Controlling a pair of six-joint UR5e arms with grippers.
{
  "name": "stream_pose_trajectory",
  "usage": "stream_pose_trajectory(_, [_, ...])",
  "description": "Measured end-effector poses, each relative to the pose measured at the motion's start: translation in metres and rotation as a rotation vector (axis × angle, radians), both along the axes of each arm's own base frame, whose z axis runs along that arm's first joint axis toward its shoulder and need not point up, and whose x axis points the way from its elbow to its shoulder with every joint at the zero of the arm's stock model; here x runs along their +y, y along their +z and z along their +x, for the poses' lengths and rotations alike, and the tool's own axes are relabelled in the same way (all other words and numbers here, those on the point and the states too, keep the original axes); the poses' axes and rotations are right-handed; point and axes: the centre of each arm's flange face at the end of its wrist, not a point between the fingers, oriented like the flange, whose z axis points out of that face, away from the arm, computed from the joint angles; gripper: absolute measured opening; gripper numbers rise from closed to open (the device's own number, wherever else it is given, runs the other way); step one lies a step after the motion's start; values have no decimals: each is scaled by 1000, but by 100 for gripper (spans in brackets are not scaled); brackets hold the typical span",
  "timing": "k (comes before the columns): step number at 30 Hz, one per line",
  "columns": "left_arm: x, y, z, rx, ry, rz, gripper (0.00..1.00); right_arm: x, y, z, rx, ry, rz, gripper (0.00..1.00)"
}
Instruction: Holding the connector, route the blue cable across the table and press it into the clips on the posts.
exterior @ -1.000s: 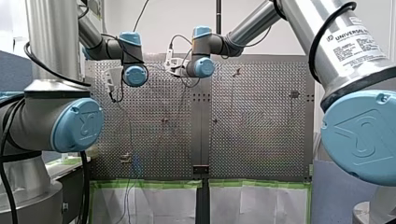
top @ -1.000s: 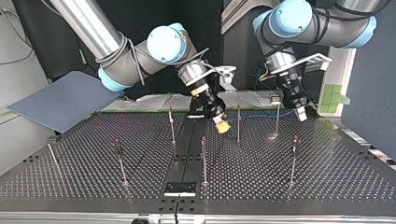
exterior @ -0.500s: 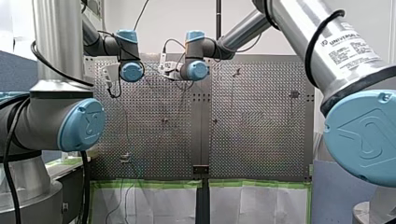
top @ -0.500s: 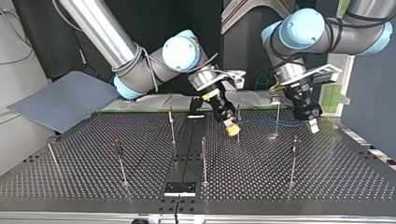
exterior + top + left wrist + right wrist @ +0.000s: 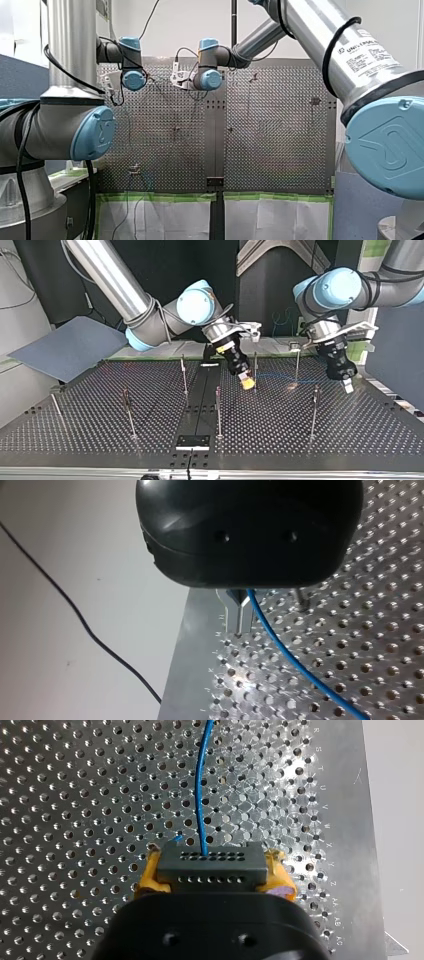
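Observation:
In the right wrist view my right gripper [image 5: 214, 870], with yellow pads [image 5: 150, 876], is shut on a dark grey connector [image 5: 210, 857]. The blue cable [image 5: 201, 785] leaves the connector and runs ahead over the perforated table [image 5: 75, 795]. The left wrist view shows my left gripper [image 5: 239, 620], with metal fingers, shut on the blue cable [image 5: 287, 657]. In the top view my right gripper [image 5: 246, 382] hangs beside a post [image 5: 255, 371]. My left gripper [image 5: 347, 385] hovers at the right. The cable [image 5: 275, 375] sags between them, past another post [image 5: 297, 365].
Several thin posts stand on the table, among them one [image 5: 315, 410] in front of my left gripper and others [image 5: 218, 412] [image 5: 184, 374] near the middle. A blue-grey sheet [image 5: 70, 347] lies off the table at the top view's left. A black plate [image 5: 192, 441] sits at the near edge.
In the top view both grippers have moved right and toward the camera. My right gripper has come up beside the post; my left has gone past the rightmost posts, drawing the cable along.

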Motion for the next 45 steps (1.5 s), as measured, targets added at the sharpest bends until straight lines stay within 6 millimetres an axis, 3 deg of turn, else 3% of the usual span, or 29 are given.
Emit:
stream_pose_trajectory(18, [1,-5,26,-54,-125,-5,0,-8,17,6,-15,-4,-29,0])
stream_pose_trajectory(34, [15,-41,70,-15,-147,-6,0,-20,17,14,-22,-28,-40,0])
stream_pose_trajectory(45, [27,-33,79,-58,-163,-12,0,-32,21,11,-31,-59,-48,0])
